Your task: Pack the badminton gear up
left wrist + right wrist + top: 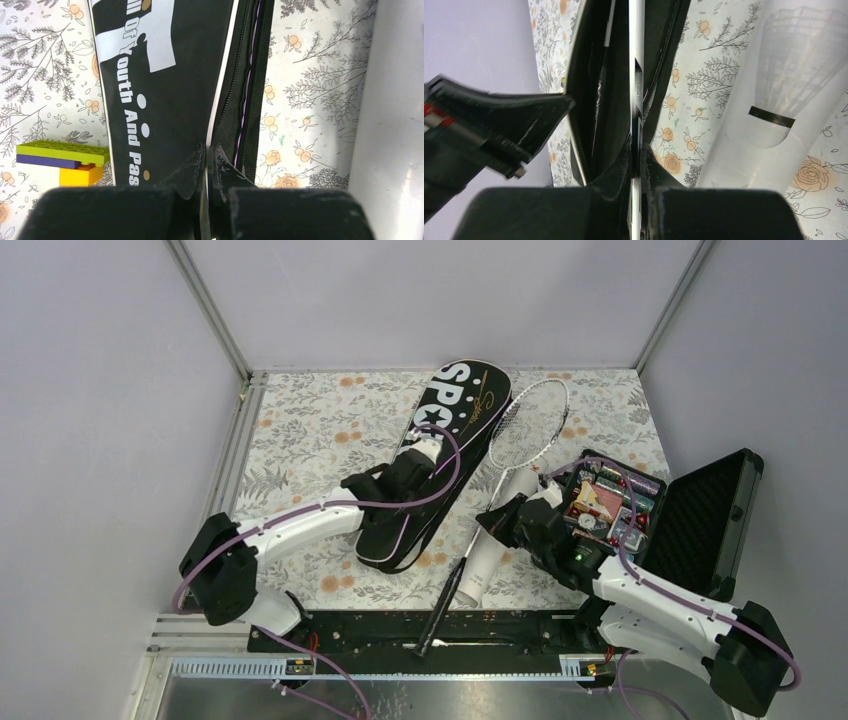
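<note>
**Both claws pinched shut: one on the bag, one on the racket**

We see a table under a grey floral cloth (300,440). Lying slantwise across it is the long black racket-shaped fabric bag (455,405), with white "SPO" lettering showing at its far end. At the right edge stands an open black hard case (715,515), its lid thrown back and colourful foil-wrapped items in its tray.

Between the bag and the case lies a thin white-framed racket (528,425). Its head points toward the far wall and its black handle reaches down over the rail at the arms' bases. Just right of its shaft, and roughly parallel to it, lies a long white tube (488,558) printed with a shuttlecock picture.

The left gripper (206,152) sits over the middle of the bag. Its fingers are drawn together on the bag's zip-side edge, with the fabric pinched between them. The right gripper (636,157) is likewise closed down to a sliver on the racket's white shaft, which runs straight up between its fingers. The bag's dark edge is on one side of that shaft and the tube on the other.

Smallest of all is a little stack of plastic toy bricks (62,152), a lime-green plate over purple, yellow and orange. In the left wrist view it rests on the cloth just beside the bag.
</note>
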{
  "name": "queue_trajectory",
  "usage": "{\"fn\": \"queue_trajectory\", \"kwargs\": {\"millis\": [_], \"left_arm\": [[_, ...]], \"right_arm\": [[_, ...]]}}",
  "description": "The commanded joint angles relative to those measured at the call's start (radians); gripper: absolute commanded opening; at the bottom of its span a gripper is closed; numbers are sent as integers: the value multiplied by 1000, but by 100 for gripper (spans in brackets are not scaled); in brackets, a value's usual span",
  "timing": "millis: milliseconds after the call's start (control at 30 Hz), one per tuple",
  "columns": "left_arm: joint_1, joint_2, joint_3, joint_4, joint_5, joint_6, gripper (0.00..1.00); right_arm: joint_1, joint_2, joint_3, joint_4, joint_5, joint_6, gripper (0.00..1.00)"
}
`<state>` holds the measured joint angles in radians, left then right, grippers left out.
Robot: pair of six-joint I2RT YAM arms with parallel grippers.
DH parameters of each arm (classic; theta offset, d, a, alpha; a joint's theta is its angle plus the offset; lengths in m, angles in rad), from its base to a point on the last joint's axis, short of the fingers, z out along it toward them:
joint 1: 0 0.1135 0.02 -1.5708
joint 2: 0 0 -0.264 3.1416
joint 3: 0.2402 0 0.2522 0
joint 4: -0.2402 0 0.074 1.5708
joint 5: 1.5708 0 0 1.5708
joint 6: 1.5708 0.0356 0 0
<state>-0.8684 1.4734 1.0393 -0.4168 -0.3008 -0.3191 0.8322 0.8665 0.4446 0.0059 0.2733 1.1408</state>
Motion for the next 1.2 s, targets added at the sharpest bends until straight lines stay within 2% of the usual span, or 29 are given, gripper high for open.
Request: {"fn": "queue_trajectory", "kwargs": {"millis": [0,200,467,900,1033,1167], "left_arm": [[5,-88,13,68,-31,-31,0],[12,-120,8,81,-7,-36,0],[16,-158,-18,114,31,-20,0],[25,-196,-84,183,145,39,0],[24,-203,-89,190,170,47,0],[23,-207,-98,195,172,52,0]], "right_arm": [[-66,42,58,2,-89,81,0],[-81,72,36,49,-161,126,0],[-98,149,-23,275,-326,214,0],[-161,312,-157,773,-569,304,0],[-164,352,-166,859,-593,292,0],[-176,410,-192,1043,-620,306,0]]}}
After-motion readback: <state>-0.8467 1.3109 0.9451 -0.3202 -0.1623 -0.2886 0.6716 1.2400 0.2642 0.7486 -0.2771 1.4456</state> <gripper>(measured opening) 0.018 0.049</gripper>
